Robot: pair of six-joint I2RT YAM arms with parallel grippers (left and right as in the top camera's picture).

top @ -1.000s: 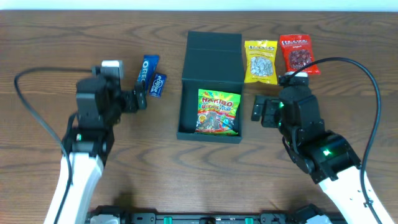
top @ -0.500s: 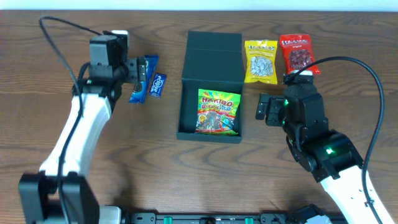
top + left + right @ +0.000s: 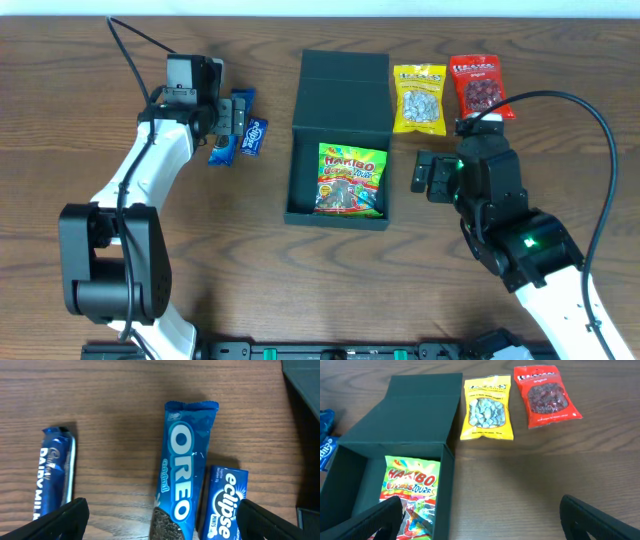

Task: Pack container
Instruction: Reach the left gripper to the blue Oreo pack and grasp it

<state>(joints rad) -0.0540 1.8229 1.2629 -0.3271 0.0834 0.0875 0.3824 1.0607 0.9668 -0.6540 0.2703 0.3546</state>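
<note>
Container (image 3: 343, 85) at table centre, lid flap folded open toward the far edge, Haribo bag (image 3: 350, 180) inside. Left gripper (image 3: 165, 522), jaws spread wide and empty, hovers over the Oreo bar (image 3: 186, 475), which lies between Dairy Milk (image 3: 54, 477) and Eclipse mints (image 3: 225, 502). Right gripper (image 3: 485, 517), likewise released, sits just right of the container.

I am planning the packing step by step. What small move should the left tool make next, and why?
Probably lower the left tool and close it on the Oreo pack. Its open fingers stand either side of that pack. The Eclipse mints lie right beside it, so they may be caught too. The container holds only a Haribo bag.
</note>
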